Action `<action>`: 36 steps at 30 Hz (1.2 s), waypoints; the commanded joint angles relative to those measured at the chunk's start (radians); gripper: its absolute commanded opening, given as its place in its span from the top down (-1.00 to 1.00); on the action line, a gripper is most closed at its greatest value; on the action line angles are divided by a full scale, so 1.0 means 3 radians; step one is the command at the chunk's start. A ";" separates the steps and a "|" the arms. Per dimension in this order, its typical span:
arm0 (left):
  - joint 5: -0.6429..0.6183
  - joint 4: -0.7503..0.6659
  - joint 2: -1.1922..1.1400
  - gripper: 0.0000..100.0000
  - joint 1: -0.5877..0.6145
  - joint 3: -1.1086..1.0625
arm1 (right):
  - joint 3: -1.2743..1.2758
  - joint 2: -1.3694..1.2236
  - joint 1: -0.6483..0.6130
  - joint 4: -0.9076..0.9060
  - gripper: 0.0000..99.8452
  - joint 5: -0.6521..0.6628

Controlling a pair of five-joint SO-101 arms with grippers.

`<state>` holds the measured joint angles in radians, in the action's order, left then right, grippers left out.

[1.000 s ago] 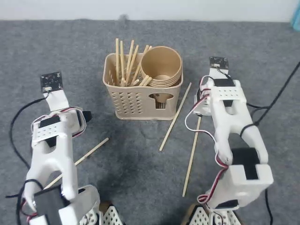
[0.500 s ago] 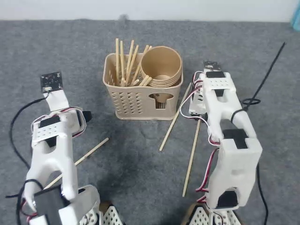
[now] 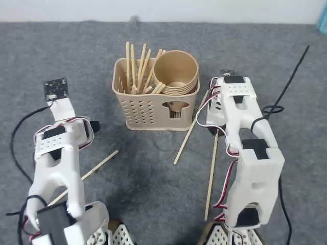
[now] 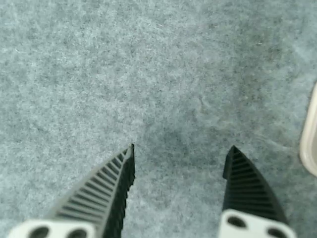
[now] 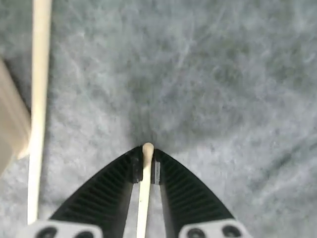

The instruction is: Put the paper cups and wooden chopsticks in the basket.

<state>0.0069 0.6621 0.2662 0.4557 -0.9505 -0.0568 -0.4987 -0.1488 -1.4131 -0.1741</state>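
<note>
The beige perforated basket [image 3: 153, 109] holds stacked paper cups [image 3: 175, 71] and several upright wooden chopsticks [image 3: 137, 64]. My right gripper [image 5: 147, 151] is shut on the tip of a chopstick [image 3: 211, 171] that lies on the carpet right of the basket. In the high view the right gripper [image 3: 215, 129] points down beside the basket's right side. A second chopstick [image 3: 191, 127] leans against the basket's right corner and is seen again as a chopstick [image 5: 39, 99] in the right wrist view. A third chopstick [image 3: 87, 174] lies by the left arm. My left gripper [image 4: 182, 151] hangs open over bare carpet.
Grey carpet [image 3: 153, 194] covers the table. The basket's rim [image 4: 311, 139] shows near the left gripper, and its corner [image 5: 11, 126] near the right gripper. A black cable [image 3: 294, 81] runs off behind the right arm.
The right arm swung in toward the basket and lowered onto the chopstick's upper end, closing on it. That chopstick's far end shifted slightly. The left arm stayed still.
</note>
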 commanded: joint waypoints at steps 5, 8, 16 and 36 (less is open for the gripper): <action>0.0026 0.0015 0.0041 0.44 -0.0005 0.0064 | 0.0266 0.1465 0.0054 -0.0432 0.98 0.0056; 0.0026 0.0015 0.0041 0.44 -0.0005 0.0064 | 0.0757 0.2197 0.0003 -0.0381 0.98 0.0077; 0.0026 0.0015 0.0041 0.44 -0.0005 0.0064 | 0.1821 0.4079 0.0008 0.0023 0.98 0.0297; 0.0026 0.0015 0.0041 0.44 -0.0005 0.0059 | 0.2030 0.6432 -0.0151 0.2360 0.98 -0.0220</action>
<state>0.0069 0.6621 0.2662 0.4557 -0.9505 0.5646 1.4208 -0.1458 -0.8746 -0.1941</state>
